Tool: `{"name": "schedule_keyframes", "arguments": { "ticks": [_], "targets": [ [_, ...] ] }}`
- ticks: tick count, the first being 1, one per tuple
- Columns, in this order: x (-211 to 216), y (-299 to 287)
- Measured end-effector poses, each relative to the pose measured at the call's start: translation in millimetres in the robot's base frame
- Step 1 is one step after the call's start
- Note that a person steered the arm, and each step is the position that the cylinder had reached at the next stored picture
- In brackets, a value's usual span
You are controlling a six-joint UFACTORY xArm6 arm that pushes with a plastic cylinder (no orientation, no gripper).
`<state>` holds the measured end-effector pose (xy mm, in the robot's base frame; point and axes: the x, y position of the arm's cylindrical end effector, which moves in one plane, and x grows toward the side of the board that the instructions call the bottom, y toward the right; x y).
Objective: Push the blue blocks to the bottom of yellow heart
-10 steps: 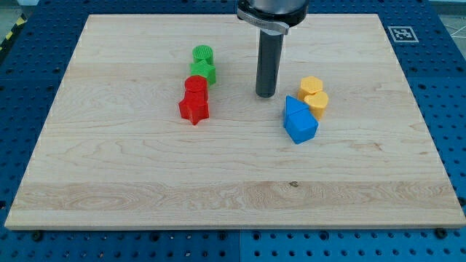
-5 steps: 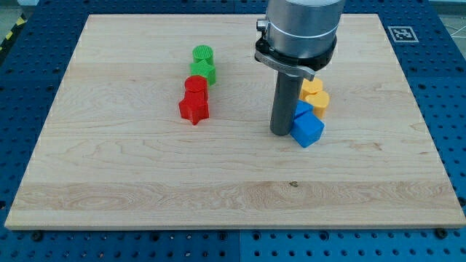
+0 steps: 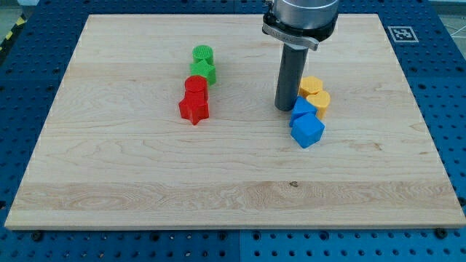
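Two blue blocks sit together right of centre: a blue cube (image 3: 307,130) and a smaller blue block (image 3: 301,108) just above it, partly hidden by the cube. Two yellow blocks touch them on the upper right: a yellow heart (image 3: 318,102) and another yellow block (image 3: 311,85) above it. The blue blocks lie at the lower left of the yellow heart, touching it. My tip (image 3: 285,108) stands on the board just left of the upper blue block, close to it or touching it.
Two green blocks (image 3: 202,62) and below them a red cylinder (image 3: 195,86) and a red star (image 3: 194,109) form a column left of centre. A marker tag (image 3: 401,33) lies off the board's upper right corner.
My tip came down and right to the blue blocks' left side, nudged them slightly right, then drew back up a little. The blue blocks shifted slightly; the others did not move.
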<state>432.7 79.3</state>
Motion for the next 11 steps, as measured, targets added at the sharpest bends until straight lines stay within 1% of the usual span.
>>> {"name": "schedule_keyframes", "arguments": {
  "ticks": [1, 2, 3, 4, 5, 6, 11],
  "targets": [
    [7, -2],
    [35, -7],
    [33, -7],
    [8, -17],
    [8, -20],
    [8, 7],
    [20, 19]
  ]
}}
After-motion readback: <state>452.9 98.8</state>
